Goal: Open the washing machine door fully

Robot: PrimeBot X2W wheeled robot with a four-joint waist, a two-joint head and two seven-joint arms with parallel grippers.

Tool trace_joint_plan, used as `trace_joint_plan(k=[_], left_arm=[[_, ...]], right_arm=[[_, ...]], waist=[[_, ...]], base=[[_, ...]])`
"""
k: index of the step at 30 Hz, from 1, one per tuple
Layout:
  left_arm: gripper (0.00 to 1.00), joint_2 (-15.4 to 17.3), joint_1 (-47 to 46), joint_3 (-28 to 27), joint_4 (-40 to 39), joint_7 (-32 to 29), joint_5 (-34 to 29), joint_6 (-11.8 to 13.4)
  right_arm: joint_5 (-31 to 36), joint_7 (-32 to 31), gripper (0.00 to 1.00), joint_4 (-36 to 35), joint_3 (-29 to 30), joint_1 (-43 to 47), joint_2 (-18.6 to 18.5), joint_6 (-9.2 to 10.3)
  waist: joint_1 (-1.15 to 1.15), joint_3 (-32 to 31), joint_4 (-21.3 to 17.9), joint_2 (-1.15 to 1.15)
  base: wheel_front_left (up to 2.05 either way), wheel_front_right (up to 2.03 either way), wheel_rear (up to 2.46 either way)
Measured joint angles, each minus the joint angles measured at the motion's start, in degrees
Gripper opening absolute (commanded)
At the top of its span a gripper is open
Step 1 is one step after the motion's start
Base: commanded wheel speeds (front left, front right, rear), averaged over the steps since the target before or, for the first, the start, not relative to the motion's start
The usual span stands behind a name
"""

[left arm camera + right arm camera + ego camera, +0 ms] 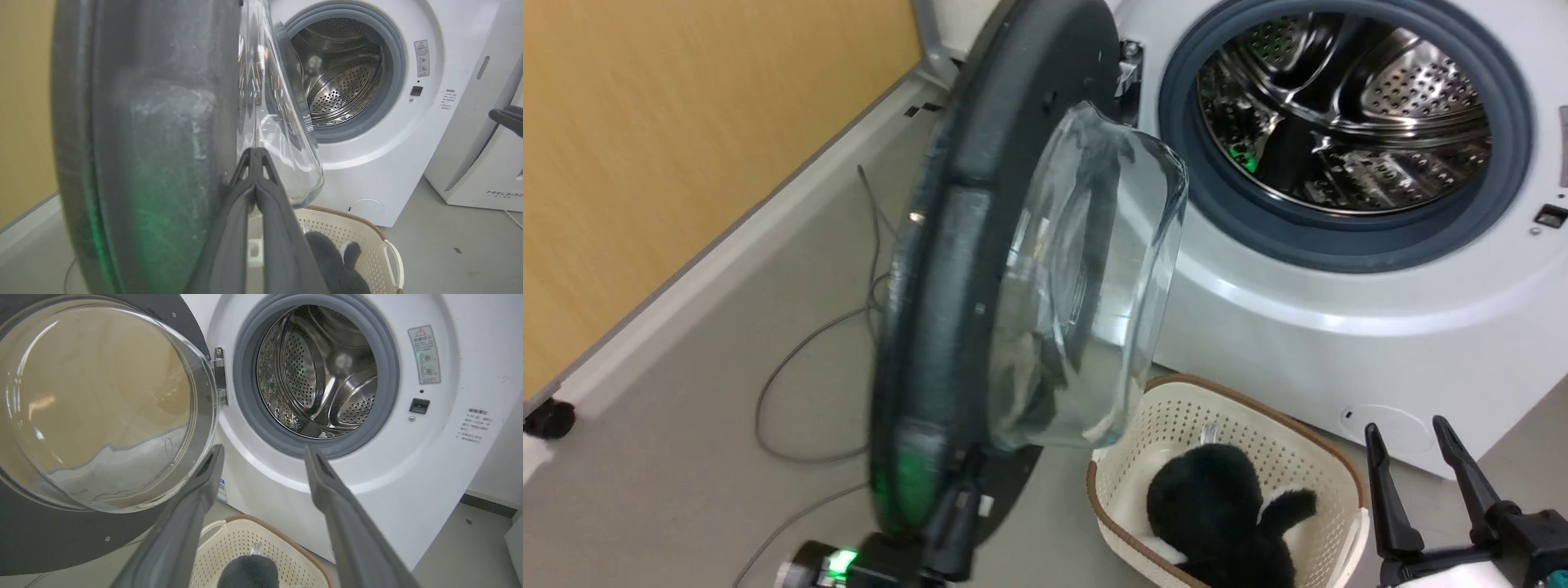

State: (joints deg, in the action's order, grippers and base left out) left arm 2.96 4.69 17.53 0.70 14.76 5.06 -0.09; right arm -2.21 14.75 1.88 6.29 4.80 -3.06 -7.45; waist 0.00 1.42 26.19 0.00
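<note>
1. Grey floor (670, 474) and yellow wall (686, 122) frame the white washing machine (1298, 327), its steel drum exposed.
2. The washing machine door (947, 245) stands swung well out on its hinge.
3. Our left gripper (255, 152), fingers pressed together on nothing, lies against the door's dark ring.
4. Our right gripper (1406, 425) gapes empty near a laundry basket (1168, 416).
</note>
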Motion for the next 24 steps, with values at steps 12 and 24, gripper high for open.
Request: trace_joint_plan(k=[12, 24], left_arm=[[0.0, 2.9, -4.7, -15.4, 1.7, 0.0, 1.6, 2.5], [0.0, 5.4, -12.5, -28.7, 6.9, 0.0, 4.0, 2.8]], right_arm=[[1.4, 0.0, 1.0, -0.1, -0.6, -1.9, 0.0, 0.0], [3.2, 0.0, 1.0, -0.6, 0.2, -4.4, 0.0, 0.0]], waist=[[0.0, 3.1, -1.4, 0.0], [0.0, 8.3, -3.5, 0.0]], base=[[0.0, 0.0, 0.0], [0.0, 0.0, 0.0]])
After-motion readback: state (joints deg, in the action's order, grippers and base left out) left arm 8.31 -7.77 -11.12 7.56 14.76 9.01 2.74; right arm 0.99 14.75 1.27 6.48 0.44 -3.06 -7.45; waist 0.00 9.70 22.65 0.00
